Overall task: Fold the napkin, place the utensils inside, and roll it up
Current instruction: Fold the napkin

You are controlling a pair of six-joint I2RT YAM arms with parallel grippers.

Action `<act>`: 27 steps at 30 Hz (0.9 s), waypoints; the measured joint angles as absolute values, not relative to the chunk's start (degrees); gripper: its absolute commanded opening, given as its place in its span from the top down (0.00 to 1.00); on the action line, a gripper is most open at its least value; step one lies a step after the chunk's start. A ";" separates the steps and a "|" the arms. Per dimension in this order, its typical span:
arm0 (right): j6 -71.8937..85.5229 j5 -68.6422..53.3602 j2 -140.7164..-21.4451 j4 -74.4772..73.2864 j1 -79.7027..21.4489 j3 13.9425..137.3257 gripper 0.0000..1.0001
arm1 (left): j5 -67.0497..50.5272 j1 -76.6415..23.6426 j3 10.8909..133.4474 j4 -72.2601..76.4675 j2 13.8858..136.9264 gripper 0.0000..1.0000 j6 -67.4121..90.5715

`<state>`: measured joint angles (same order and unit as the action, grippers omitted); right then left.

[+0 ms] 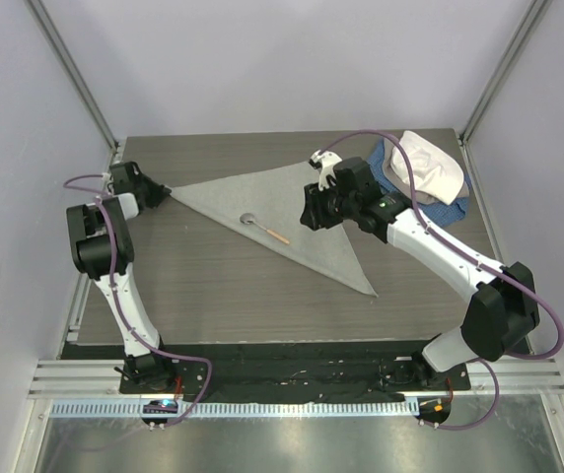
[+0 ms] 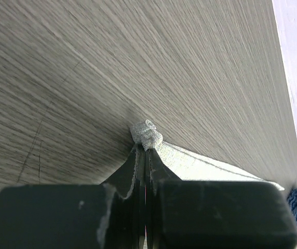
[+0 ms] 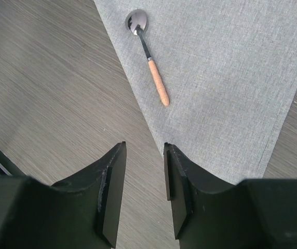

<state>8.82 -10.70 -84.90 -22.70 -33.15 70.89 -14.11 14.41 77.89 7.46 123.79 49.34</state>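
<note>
Starting the roll now, most likely. Use the tabletop (image 1: 213, 286) as backing: travel low and slowly, no high lift. Treat the napkin (image 1: 307, 202) as slack cloth (already folded to a triangle, flat mid-tabletop, one tip toward the left arm). Bring that tip over toward the middle so both layers move together and no crease skews.

Left end effector (image 2: 147, 150): clamped together on the napkin's left tip, a small bunch of cloth poking out past the fingers. Hold that pinch firm through the turn.

Right end effector (image 3: 144, 155): jaws apart, gripping nothing, hovering over the napkin's long edge just short of the spoon (image 3: 149, 59). Best used to pin the cloth beside the spoon, so nothing slides.

Mind the spoon: on the napkin near that long edge, loose, likely to skate off if tugged.

Counted:
- one tabletop
- one napkin
- one heap of spare cloths (image 1: 425, 172) at the far right corner (number within it not clear)
- two arms
- two end effectors
- one spoon
</note>
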 measured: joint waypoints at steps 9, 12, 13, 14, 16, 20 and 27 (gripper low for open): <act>8.93 -10.55 -84.90 -22.55 -33.15 68.84 0.58 | -17.10 16.10 72.93 13.58 122.50 1.00 48.77; 9.52 -9.56 -84.93 -22.28 -33.15 68.07 0.57 | -18.11 16.69 70.61 15.44 121.49 1.00 48.62; 9.93 -9.15 -85.01 -22.24 -33.10 67.85 0.58 | -18.50 16.75 69.82 16.08 121.12 1.00 48.64; 10.41 -8.62 -85.14 -22.13 -32.93 67.66 0.58 | -18.83 16.82 68.64 17.04 120.57 1.00 48.71; 11.49 -7.75 -85.25 -21.17 -32.64 66.70 0.58 | -19.46 16.84 66.70 18.00 119.50 1.00 48.97; 13.32 -6.48 -85.25 -19.59 -30.85 64.01 0.58 | -20.84 16.10 62.72 20.32 116.09 1.00 49.06; 15.55 -5.80 -85.21 -17.65 -28.64 60.05 0.58 | -21.89 10.20 59.07 22.94 107.83 1.00 47.57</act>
<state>15.55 -5.80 -85.21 -17.65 -28.64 60.05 -21.89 10.20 59.07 22.94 107.83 47.57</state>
